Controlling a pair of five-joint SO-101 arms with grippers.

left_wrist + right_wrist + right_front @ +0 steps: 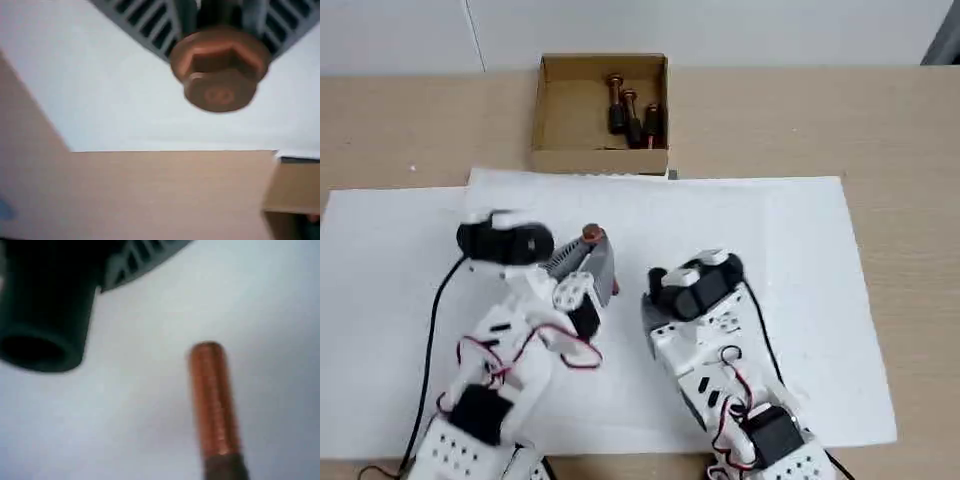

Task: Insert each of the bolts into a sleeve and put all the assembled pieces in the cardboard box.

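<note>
My left gripper (595, 262) is shut on a copper bolt (592, 236). In the left wrist view its hex head (220, 75) sticks out between the grey fingers (145, 20). The right gripper (658, 288) sits close beside it, shut on a black sleeve (42, 325) whose open end faces the camera. The bolt's threaded shank (212, 400) lies beside the sleeve's mouth, apart from it and outside it. The cardboard box (552, 110) stands at the back of the table with three assembled pieces (632, 112) inside.
A white paper sheet (800, 250) covers the table under both arms, with bare wood (910, 130) around it. The box's corner (292, 185) shows beyond the sheet's edge in the left wrist view.
</note>
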